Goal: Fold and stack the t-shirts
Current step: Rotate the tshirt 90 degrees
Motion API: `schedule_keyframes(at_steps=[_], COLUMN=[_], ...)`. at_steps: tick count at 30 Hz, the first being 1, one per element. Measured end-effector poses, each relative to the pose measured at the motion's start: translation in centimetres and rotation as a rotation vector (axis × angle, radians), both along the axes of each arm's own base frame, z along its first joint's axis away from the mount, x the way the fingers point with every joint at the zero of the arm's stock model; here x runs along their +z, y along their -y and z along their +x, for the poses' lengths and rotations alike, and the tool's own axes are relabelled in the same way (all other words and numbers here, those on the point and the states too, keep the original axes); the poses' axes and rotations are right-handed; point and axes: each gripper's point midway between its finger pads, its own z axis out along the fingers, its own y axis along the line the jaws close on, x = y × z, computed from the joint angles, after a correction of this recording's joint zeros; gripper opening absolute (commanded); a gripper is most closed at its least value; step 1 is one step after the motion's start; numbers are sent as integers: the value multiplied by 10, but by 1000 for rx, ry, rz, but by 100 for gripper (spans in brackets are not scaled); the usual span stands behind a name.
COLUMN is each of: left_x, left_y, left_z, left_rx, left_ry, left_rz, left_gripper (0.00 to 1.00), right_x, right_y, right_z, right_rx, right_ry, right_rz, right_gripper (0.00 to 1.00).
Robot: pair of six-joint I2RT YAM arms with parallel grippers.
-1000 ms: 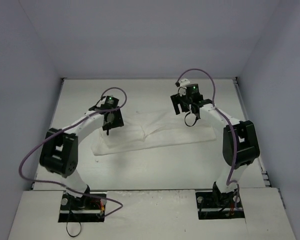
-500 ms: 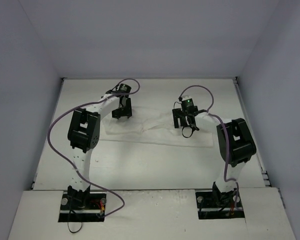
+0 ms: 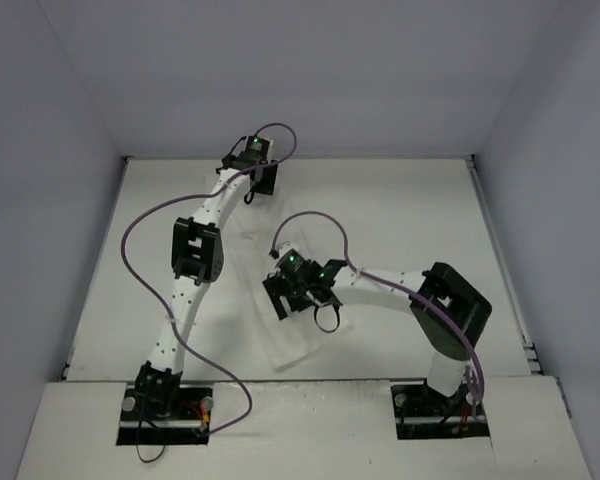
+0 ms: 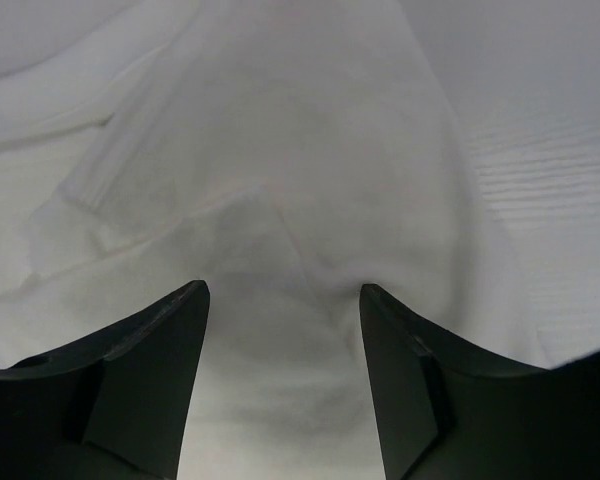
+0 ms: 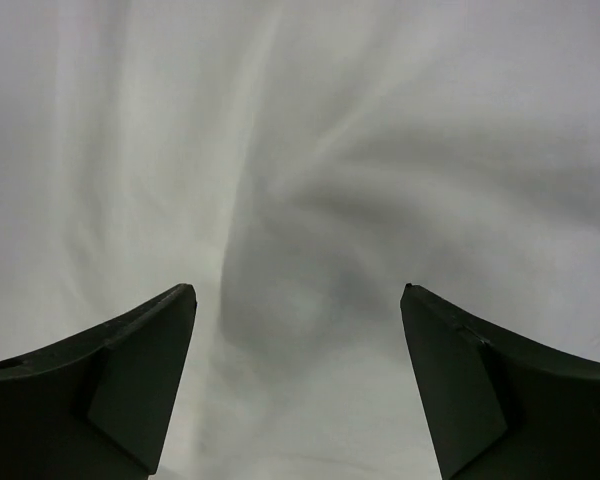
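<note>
One white t-shirt (image 3: 298,348) lies on the table (image 3: 430,220). It is drawn out into a long, narrow, rumpled band that runs slantwise from the far left-centre toward the near middle. Almost all that shows is white cloth; in the left wrist view a faint pink tinge comes through one layer. Whether the band holds more than one shirt cannot be told.

There are two arms, with one gripper each. The left gripper (image 3: 261,186) is at the back of the table, its arm at full stretch, over the far end of the band. Its jaws stand apart, released, with nothing clamped. Creased cloth lies below and beyond them, and the creases fan out from the gap.

The right gripper (image 3: 284,302) is left of centre, low over the near half of the band. Its jaws are wide apart, also released. The cloth under them is gathered in a soft swirl of folds, with a shadowed hollow between the fingers (image 5: 130,370).
</note>
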Motion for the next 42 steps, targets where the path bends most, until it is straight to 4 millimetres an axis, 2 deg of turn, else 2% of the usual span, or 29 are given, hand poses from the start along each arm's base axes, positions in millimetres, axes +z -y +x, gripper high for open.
schedule_keyframes(at_steps=[1, 3, 6, 9, 11, 13, 14, 16, 18, 21, 23, 25, 28, 29, 31, 34, 37, 40, 42], left_x=[3, 12, 34, 83, 121, 159, 172, 188, 184, 144, 111, 86, 65, 63, 64, 61, 46, 27, 22], left_y=[-2, -10, -37, -79, -102, -120, -125, -124, -114, -96, -83, -69, -54, -50, -48, -46, -38, -31, -29], left_z=[2, 5, -1, -15, -29, -46, -61, -95, -133, -204, -252, -293, -349, -360, -367, -357, -348, -348, -343], left_rx=[2, 17, 64, 133, 173, 219, 237, 259, 263, 259, 260, 253, 232, 224, 234, 271, 291, 284, 282], left_ry=[8, 21, 31, 73, 121, 188, 202, 208, 180, 43, -84, -172, -251, -262, -262, -267, -301, -341, -350], left_rz=[-2, -11, -40, -64, -82, -112, -127, -168, -218, -280, -299, -311, -317, -323, -336, -342, -328, -277, -245], left_gripper=[60, 60, 61, 61, 61, 61, 61, 61, 61, 61, 61, 61, 61, 61, 61, 61, 61, 61, 61], right_x=[4, 15, 49, 92, 112, 113, 108, 91, 70, 43, 36, 31, 28, 28, 30, 29, 26, 25, 26], right_y=[-5, -3, 7, 11, 10, 12, 13, 13, 18, 32, 42, 51, 66, 68, 69, 67, 65, 62, 58], right_z=[-9, -13, 4, 31, 48, 59, 64, 69, 71, 67, 64, 62, 53, 51, 50, 49, 47, 42, 41], right_rx=[24, 31, -4, -29, -24, -8, 8, 46, 80, 107, 102, 91, 78, 78, 86, 105, 113, 133, 166], right_ry=[-1, 13, 91, 201, 257, 278, 279, 262, 223, 172, 155, 148, 147, 152, 173, 180, 177, 181, 191], right_rz=[0, -6, 8, 52, 68, 47, 27, -18, -62, -115, -133, -138, -139, -136, -121, -101, -87, -88, -86], right_gripper=[81, 82, 81, 80, 78, 73, 72, 55, 50, 50, 50, 51, 55, 55, 55, 55, 55, 54, 54])
